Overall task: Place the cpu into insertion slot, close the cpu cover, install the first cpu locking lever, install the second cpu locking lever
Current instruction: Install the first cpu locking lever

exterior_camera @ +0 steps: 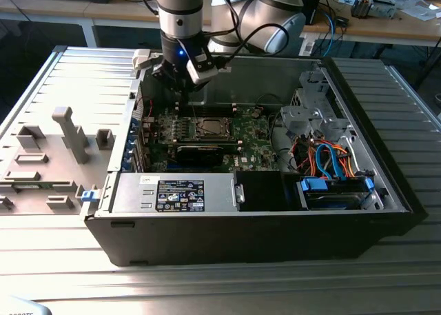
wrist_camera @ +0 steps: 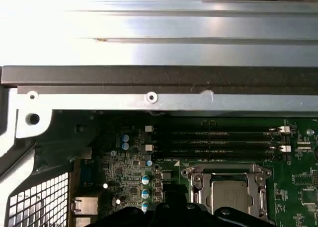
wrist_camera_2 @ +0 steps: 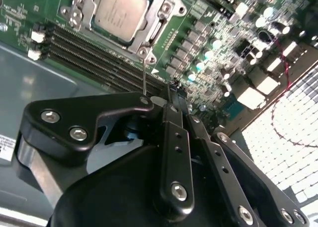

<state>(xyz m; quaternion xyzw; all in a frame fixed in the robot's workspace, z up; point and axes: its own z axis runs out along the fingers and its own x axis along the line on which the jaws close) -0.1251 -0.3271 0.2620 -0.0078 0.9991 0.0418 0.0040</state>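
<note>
Inside the open computer case (exterior_camera: 386, 191): the green motherboard (exterior_camera: 241, 139) lies flat, with the arm reaching down over its far edge.
Gripper (wrist_camera_2: 174, 95): hangs above the board beside the memory slots (wrist_camera_2: 94, 53); its black fingers (wrist_camera_2: 171, 137) look pressed close together with nothing between them.
Cpu (wrist_camera_2: 120, 11): sits seated in the insertion slot (exterior_camera: 211, 127), silver face up, seen in both wrist views.
Cpu cover (wrist_camera: 227, 180): the silver frame appears to lie down around the chip; whether it is latched I cannot tell.
Locking lever (wrist_camera_2: 144, 75): a thin wire rod stands up from the socket corner, near the gripper tip.
Handling: the chip is light, stiff and fragile; I judge it should be touched only at its edges. The lever is springy thin wire, best pushed near its free end.
Room: open above the socket; the case wall and memory slots lie near on one side, the silver power supply (exterior_camera: 179, 194) well apart.
</note>
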